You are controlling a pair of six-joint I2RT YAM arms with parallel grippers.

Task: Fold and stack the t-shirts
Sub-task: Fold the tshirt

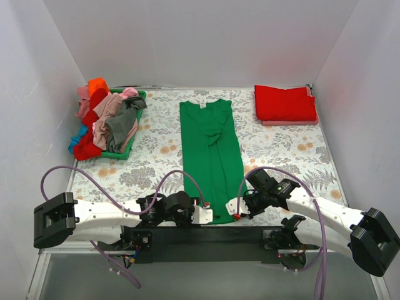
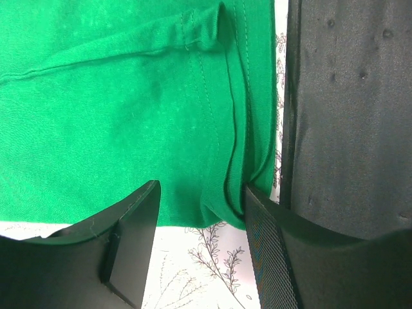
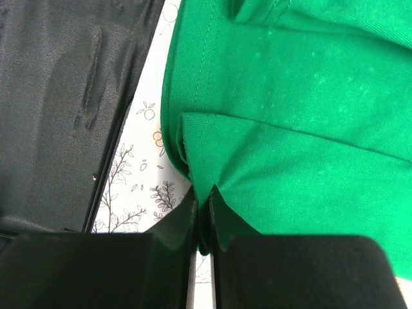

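A bright green t-shirt (image 1: 211, 144), folded into a long strip, lies in the middle of the floral cloth, neck toward the back. My left gripper (image 1: 209, 214) (image 2: 199, 225) is open at its near left corner, with the hem (image 2: 232, 193) between the fingers and touching the right finger (image 2: 270, 251). My right gripper (image 1: 236, 211) (image 3: 205, 212) is shut on the near right corner of the green t-shirt (image 3: 309, 129). A folded red t-shirt (image 1: 284, 102) rests on a folded pink one (image 1: 290, 122) at the back right.
A green plastic basket (image 1: 122, 154) at the back left holds several crumpled shirts, among them orange (image 1: 98, 84), grey (image 1: 122, 125) and red (image 1: 87, 147). A black strip (image 1: 206, 234) (image 2: 347, 116) (image 3: 64, 96) runs along the near table edge. White walls close in three sides.
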